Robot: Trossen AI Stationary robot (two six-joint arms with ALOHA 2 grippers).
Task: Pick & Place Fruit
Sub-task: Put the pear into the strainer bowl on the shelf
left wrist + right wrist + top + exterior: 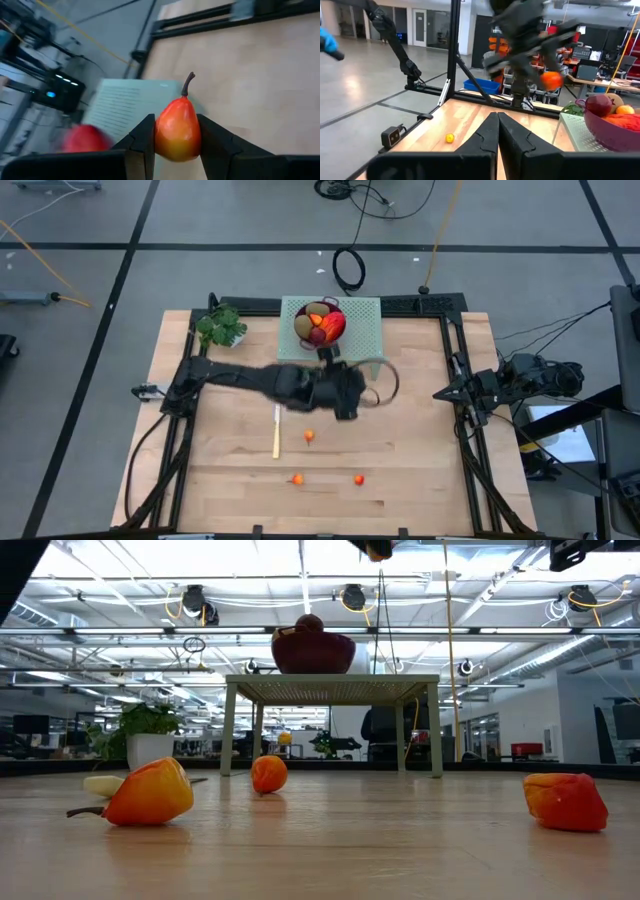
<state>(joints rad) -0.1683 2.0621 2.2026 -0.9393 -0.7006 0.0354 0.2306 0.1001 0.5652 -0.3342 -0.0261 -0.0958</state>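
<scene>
My left gripper [176, 131] is shut on a small red-orange pear-shaped fruit [178, 127] with a brown stem. It is in the air over the table's middle, just near of the green rack [360, 330]. A dark red bowl [320, 326] of fruit stands on that rack. The held fruit also shows in the right wrist view [551, 80]. Three tiny orange-red fruits [309, 437] [297, 479] [358, 479] lie on the wooden table. My right gripper [497, 125] is shut and empty at the table's right edge. My left gripper pinches the fruit's wide lower body [159, 135] between its two fingers, one on each side. The stem [189, 82] points forward, away from the wrist. The fruit is lifted clear of the table.
A yellow-handled knife [277, 430] lies on the table near the middle. A green leafy plant [222, 328] stands at the far left. Dark frame rails run along the table's left and right sides [455, 380].
</scene>
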